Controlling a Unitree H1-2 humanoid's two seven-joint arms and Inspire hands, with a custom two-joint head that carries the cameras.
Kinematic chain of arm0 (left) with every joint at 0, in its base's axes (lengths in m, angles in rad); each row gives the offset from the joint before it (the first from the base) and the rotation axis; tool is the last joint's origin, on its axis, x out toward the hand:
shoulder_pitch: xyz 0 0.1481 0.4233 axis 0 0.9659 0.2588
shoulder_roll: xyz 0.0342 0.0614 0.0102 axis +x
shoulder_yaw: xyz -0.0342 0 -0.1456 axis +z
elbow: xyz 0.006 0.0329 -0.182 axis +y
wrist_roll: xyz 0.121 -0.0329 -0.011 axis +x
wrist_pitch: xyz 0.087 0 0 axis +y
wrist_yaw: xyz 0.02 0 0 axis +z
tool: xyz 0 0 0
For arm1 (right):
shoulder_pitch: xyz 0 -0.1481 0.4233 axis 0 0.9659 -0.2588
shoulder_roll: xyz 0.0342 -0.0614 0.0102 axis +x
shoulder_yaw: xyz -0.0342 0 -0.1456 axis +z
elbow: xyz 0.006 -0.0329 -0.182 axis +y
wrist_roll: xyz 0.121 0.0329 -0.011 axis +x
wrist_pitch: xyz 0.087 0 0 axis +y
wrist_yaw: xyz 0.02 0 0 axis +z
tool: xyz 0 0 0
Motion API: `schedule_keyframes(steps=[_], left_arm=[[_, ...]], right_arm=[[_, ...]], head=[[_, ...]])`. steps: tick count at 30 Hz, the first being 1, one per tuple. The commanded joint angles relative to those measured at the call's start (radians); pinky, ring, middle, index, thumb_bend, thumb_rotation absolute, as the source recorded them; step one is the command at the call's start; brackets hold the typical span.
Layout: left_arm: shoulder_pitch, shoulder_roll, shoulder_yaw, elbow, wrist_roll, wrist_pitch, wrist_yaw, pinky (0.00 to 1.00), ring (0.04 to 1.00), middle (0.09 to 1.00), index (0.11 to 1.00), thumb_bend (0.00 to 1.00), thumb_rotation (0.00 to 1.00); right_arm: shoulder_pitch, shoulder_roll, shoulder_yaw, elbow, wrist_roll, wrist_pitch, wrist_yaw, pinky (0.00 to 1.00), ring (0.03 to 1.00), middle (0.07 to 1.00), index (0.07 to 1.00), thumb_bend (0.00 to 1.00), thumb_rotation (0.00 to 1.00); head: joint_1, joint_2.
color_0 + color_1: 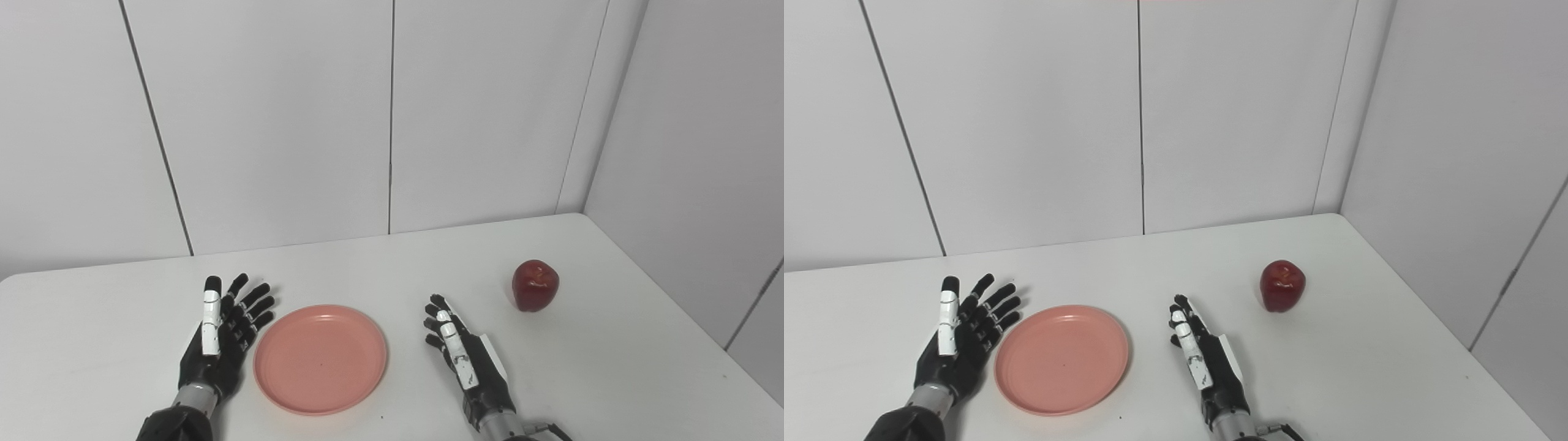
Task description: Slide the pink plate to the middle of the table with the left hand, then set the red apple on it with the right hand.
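**Now: plate between two open hands, apple apart**

Nearly alike, the two views. Left eye view: less of the right-hand wall, scene shifted rightward, a dark cable loop at the bottom edge by the right wrist. Right eye view: more of the right-hand wall with its diagonal seam, same cable loop a little clearer, more bare table right of the right arm.

Plate (320,359): pink, round, shallow, raised rim, flat on the white table (612,380), nothing on it, a tiny dark speck near its centre. Sits toward the near edge, somewhat left of the table's middle, between the two hands. Another dark speck on the table just below the rim.

Apple (535,285): red, glossy, pale highlight on top, upright, stem dimple up. Stands on the right part of the table, well apart from the plate, beyond and to the right of the right hand, not touched by anything.

Left hand (223,334): open, empty, palm turned toward the plate, fingers (254,303) spread and pointing away from the robot, thumb raised with its white segment showing. Just beside the plate's left rim; contact cannot be told.

Right hand (465,355): open, empty, edge-on, fingers extended and close together, pointing away and slightly left. Lies near the plate's right side with a clear gap.
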Motion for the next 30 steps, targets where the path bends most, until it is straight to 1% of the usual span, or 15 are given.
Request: schedule_keyframes(steps=[1,4,9,17,21,24,30], left_arm=[[0.038,0.016,0.001,0.059,0.015,0.042,0.021,0.86,0.858,0.851,0.943,0.67,1.0],[0.036,0.02,0.002,0.061,0.011,0.042,0.016,0.86,0.861,0.853,0.947,0.67,1.0],[0.031,0.028,0.003,0.075,0.007,0.036,0.008,0.88,0.876,0.863,0.955,0.67,1.0],[0.022,0.041,0.011,0.101,-0.004,0.024,-0.009,0.9,0.886,0.868,0.962,0.67,1.0],[0.02,0.045,0.018,0.097,-0.025,0.032,-0.023,0.92,0.9,0.876,0.975,0.67,1.0],[0.02,0.045,0.019,0.094,-0.028,0.038,-0.02,0.93,0.902,0.878,0.976,0.67,1.0],[0.017,0.044,0.017,0.102,-0.023,0.037,-0.012,0.92,0.893,0.87,0.967,0.68,1.0]], right_arm=[[-0.016,0.023,0.027,0.012,-0.002,0.049,0.025,0.88,0.917,0.927,0.942,0.8,1.0],[-0.018,0.026,0.031,0.016,-0.009,0.048,0.023,0.88,0.92,0.929,0.941,0.8,1.0],[-0.025,0.036,0.036,0.029,-0.021,0.042,0.019,0.88,0.92,0.927,0.942,0.78,1.0],[-0.038,0.054,0.037,0.067,-0.036,0.013,0.013,0.89,0.913,0.921,0.936,0.81,1.0],[-0.04,0.056,0.042,0.075,-0.047,0.004,0.012,0.89,0.907,0.921,0.936,0.83,1.0],[-0.041,0.055,0.044,0.075,-0.051,0.002,0.014,0.89,0.908,0.922,0.938,0.84,1.0],[-0.04,0.058,0.041,0.071,-0.05,0.004,0.015,0.88,0.902,0.915,0.934,0.82,1.0]], head=[[-0.006,0.0],[-0.026,-0.005],[-0.055,-0.016],[-0.1,-0.025],[-0.099,-0.024],[-0.099,-0.023],[-0.095,-0.022]])
